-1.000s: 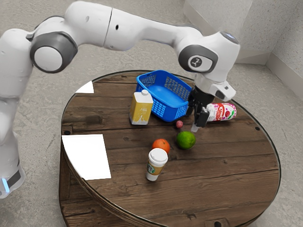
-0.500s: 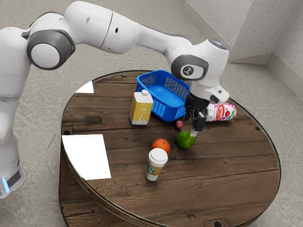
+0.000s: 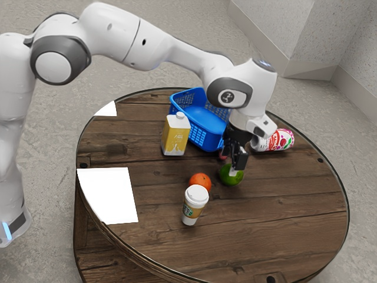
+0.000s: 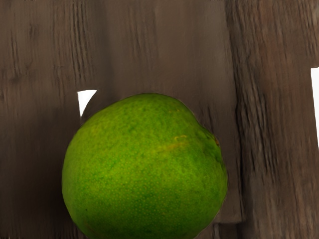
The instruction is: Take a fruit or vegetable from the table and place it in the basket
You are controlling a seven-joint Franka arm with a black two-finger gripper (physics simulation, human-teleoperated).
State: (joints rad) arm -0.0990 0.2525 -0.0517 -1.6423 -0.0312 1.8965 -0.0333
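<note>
Your black two-finger gripper (image 3: 233, 167) has come lower and moved toward the exterior view's left, so that it is now right at the round green citrus fruit (image 3: 225, 178), where half a second ago it was higher and more to one side. The fruit hasn't shifted on the brown wooden table (image 3: 283, 203), and the blue plastic basket (image 3: 203, 140) stands where it did, so you look to be finishing the approach, with the lift and the carry still ahead of you. How wide the gripper stands you can't tell from here, nor whether it touches the fruit; nothing shows it bearing any weight. In the wrist view the fruit looms large just under the hand, so you seem fairly well lined up. Check that you straddle it before you close, since a round, smooth skin could roll away toward the orange fruit (image 3: 200, 181) if nudged
</note>
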